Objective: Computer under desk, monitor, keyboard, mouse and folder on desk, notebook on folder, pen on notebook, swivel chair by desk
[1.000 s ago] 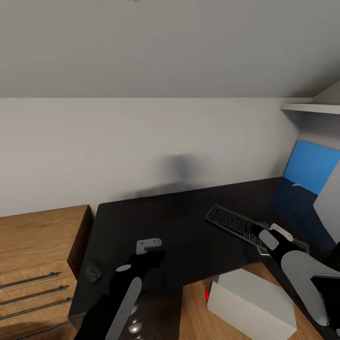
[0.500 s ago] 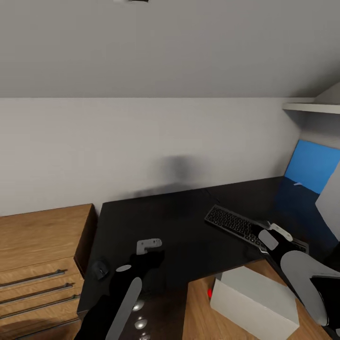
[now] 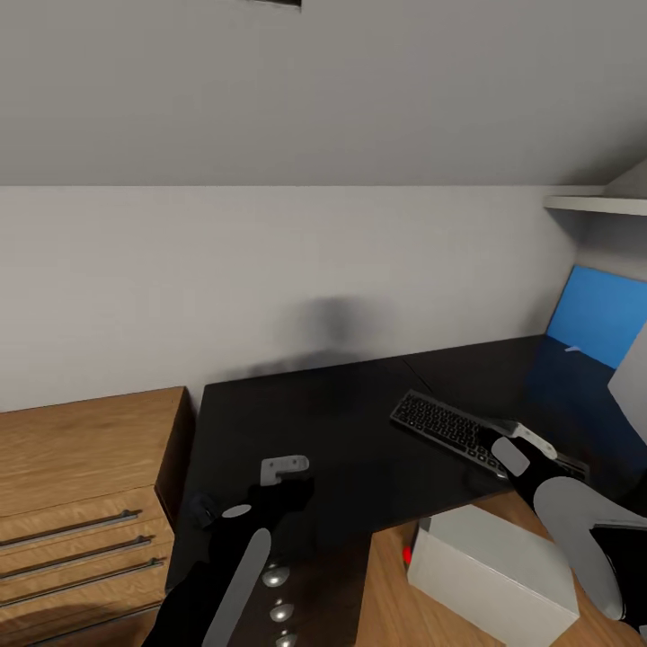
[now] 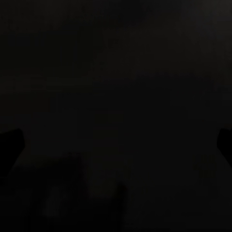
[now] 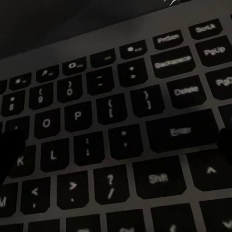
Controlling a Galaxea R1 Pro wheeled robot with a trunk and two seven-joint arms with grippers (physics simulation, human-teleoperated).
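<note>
Keyboard [image 3: 467, 436] lies slantwise near your worktop's [image 3: 341, 431] front edge toward its right end, its long axis running back-left to front-right, directly beneath your right gripper [image 3: 517, 447], whose jaws stand spread apart over the keys.

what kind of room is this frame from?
Looks like a home office corner, probably under a sloped ceiling: a black desk carrying a keyboard and a mouse, a plain blue panel at the right, and a wooden drawer unit beside it.

head: high, down over desk [image 3: 359, 422] | right wrist: close on keyboard [image 5: 116, 135], shared with head [image 3: 449, 427]
</note>
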